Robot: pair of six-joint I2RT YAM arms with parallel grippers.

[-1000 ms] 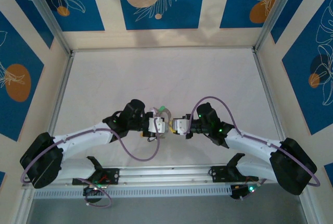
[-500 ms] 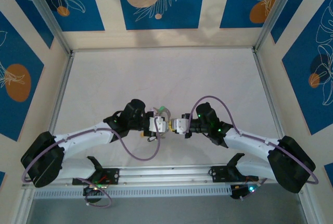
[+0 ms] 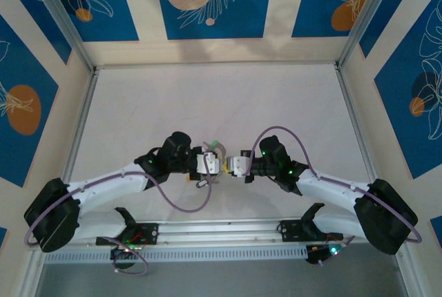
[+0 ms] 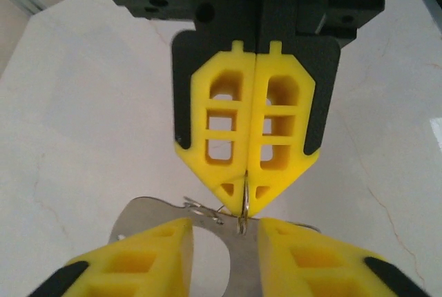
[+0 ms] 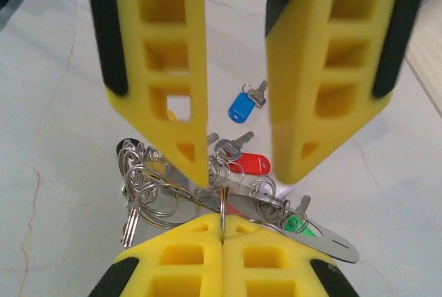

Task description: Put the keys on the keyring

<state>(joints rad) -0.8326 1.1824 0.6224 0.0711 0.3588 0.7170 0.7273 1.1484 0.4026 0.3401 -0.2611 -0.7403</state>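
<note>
My two grippers meet tip to tip above the table. The right gripper point(image 3: 233, 166) point(image 5: 222, 224) is shut on the keyring point(image 5: 222, 204), a thin grey wire ring seen edge-on point(image 4: 244, 204). My left gripper point(image 3: 213, 166) point(image 4: 224, 242) stands open just in front of it, with a flat metal strip point(image 5: 324, 240) crossing below its fingertips point(image 5: 197, 166). The keys hang and lie around that strip: a green-tagged one point(image 5: 297, 223), a red-tagged one point(image 5: 250, 164) and a bare key point(image 5: 129, 224). A blue-tagged key point(image 5: 242, 107) lies apart on the table.
A tangle of several loose wire rings point(image 5: 141, 186) hangs at the strip's left end. The strip's far end with the green tag pokes out behind the grippers point(image 3: 218, 147). The white marbled table point(image 3: 276, 103) stretches beyond, bounded by aluminium rails point(image 3: 81, 124).
The left arm's shoulder and elbow have drifted slightly left. Both grippers stay tip to tip, with the ring still in the right one.
</note>
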